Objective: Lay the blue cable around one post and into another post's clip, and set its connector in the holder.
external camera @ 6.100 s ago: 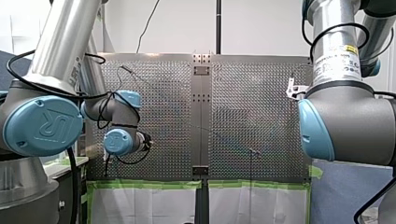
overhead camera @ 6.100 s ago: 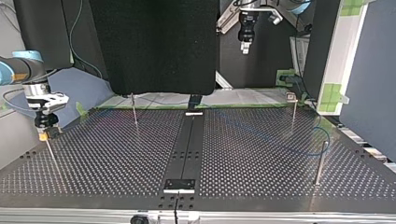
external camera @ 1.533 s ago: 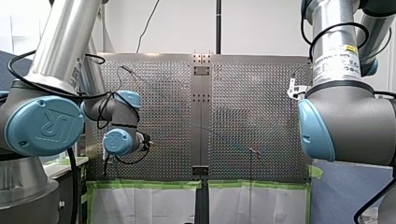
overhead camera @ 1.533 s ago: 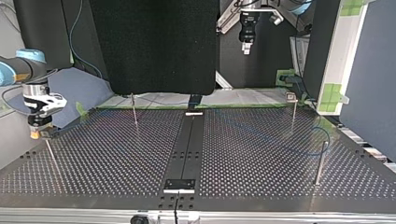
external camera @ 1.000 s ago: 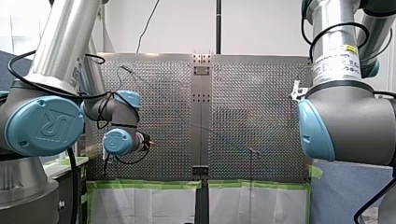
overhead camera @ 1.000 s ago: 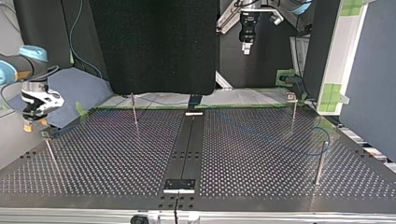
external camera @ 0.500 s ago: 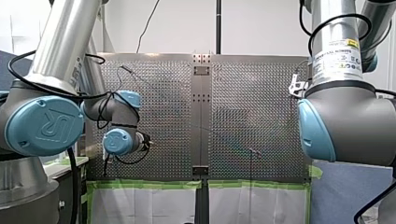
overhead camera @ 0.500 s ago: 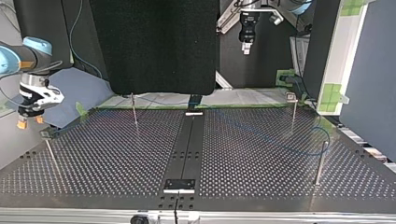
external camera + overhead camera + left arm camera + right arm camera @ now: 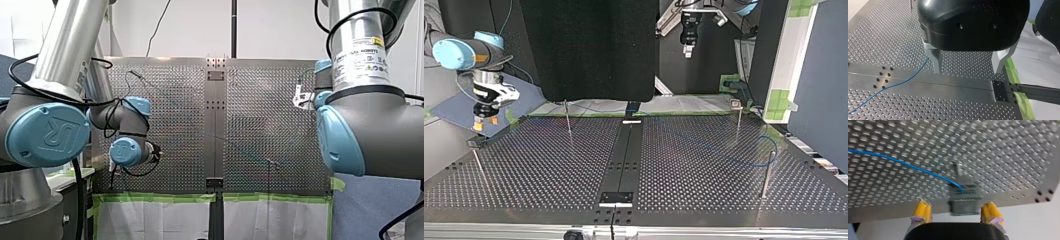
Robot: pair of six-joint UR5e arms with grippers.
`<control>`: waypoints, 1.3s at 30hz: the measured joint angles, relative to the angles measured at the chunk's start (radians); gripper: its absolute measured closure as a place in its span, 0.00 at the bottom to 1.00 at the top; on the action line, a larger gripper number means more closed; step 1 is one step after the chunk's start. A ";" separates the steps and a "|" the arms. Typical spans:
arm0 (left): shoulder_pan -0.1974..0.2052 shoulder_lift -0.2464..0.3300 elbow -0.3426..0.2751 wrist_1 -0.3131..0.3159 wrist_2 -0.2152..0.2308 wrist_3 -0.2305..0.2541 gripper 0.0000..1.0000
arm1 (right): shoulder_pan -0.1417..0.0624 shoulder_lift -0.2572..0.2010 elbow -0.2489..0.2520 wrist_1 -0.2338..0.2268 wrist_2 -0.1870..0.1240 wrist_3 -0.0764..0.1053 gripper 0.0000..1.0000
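I get the front view bright and even, and the perforated table (image 9: 270, 115) shimmers with rainbow moiré. The top view is dimmer: the table reads dark, with faint glints across it, below a black panel (image 9: 589, 50) that gives back no light. The right wrist view smears the table into streaky glints. In the left wrist view my left gripper (image 9: 968, 71) carries highlights on its glossy shell.

Right gripper (image 9: 484, 123): was down at the holder (image 9: 474, 144); now lifted clear and swung toward the top view's middle, yellow pads (image 9: 922, 211) apart.
Connector (image 9: 963, 193): was covered by the gripper; now sits exposed in the holder.
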 joint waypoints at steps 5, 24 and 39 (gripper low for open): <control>0.000 0.000 0.000 0.000 0.000 -0.003 0.00 | 0.040 0.001 0.040 0.021 0.018 -0.030 0.00; 0.000 0.000 0.005 0.014 0.026 -0.062 0.00 | 0.206 0.003 0.116 0.043 0.049 -0.093 0.00; 0.000 0.000 0.067 0.064 0.040 -0.074 0.00 | 0.335 0.017 0.148 0.001 0.087 -0.068 0.00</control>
